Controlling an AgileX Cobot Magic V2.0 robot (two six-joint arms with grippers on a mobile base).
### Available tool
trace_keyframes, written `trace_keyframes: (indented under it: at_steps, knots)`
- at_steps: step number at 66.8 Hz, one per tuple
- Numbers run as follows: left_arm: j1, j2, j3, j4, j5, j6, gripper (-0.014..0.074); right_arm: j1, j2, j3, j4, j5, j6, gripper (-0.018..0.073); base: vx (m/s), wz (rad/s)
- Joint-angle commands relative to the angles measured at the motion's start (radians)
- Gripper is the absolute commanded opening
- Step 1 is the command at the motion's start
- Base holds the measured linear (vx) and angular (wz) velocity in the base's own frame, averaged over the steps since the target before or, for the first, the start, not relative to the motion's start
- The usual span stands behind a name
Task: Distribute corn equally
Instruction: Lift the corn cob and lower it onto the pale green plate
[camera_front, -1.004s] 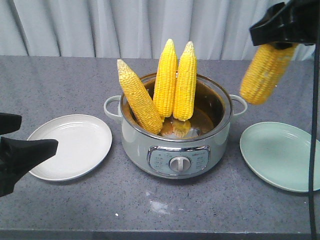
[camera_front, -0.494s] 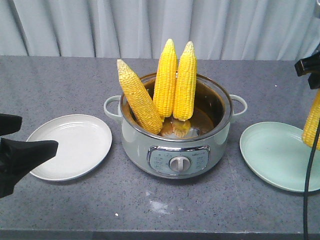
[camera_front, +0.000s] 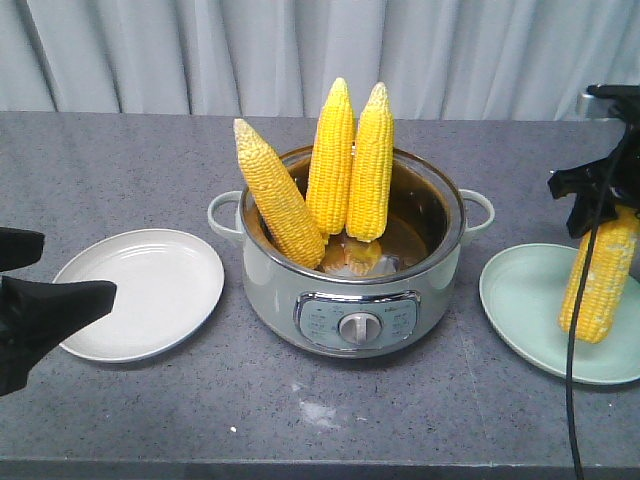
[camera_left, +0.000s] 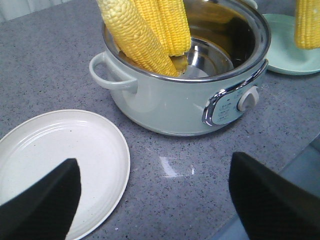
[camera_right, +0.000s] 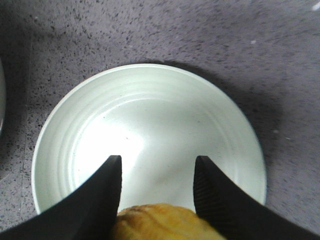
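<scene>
Three corn cobs (camera_front: 331, 160) stand tips up in the pale green cooker pot (camera_front: 350, 290), leaning on its rim; the left wrist view shows them (camera_left: 135, 35) too. A fourth cob (camera_front: 598, 278) hangs nearly upright over the green plate (camera_front: 530, 300), with my right gripper (camera_front: 592, 190) shut on its top end. Whether its lower end touches the plate I cannot tell. From the right wrist, the cob's end (camera_right: 160, 222) sits between the fingers of that gripper (camera_right: 157, 162), above the green plate (camera_right: 150, 115). My left gripper (camera_left: 155, 165) is open and holds nothing, beside the white plate (camera_left: 50, 150).
The white plate (camera_front: 150, 290) lies left of the pot, the green one right of it. The pot has side handles and a front dial (camera_front: 359, 327). A black cable (camera_front: 570, 400) hangs from the right arm down past the green plate. A curtain closes off the back.
The right gripper carried its cob from high beside the pot's right rim rightward and down, then back in over the green plate. The left gripper and the potted cobs stayed still.
</scene>
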Motion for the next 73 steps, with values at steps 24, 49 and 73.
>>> trace_keyframes:
  at_steps: [24, 49, 73]
  knots:
    - [-0.003, 0.000, -0.032, -0.050, -0.052, 0.000, 0.0590, -0.005, 0.084, -0.029, 0.020, 0.026, -0.026, 0.0442, 0.00, 0.00]
    - [-0.003, 0.000, -0.032, -0.049, -0.056, -0.001, 0.0590, -0.005, 0.018, -0.029, 0.034, 0.031, -0.012, 0.0629, 0.00, 0.00]
    - [-0.003, 0.000, -0.032, -0.049, -0.056, -0.001, 0.0590, 0.147, -0.425, 0.330, 0.019, -0.263, -0.022, 0.0591, 0.00, 0.00]
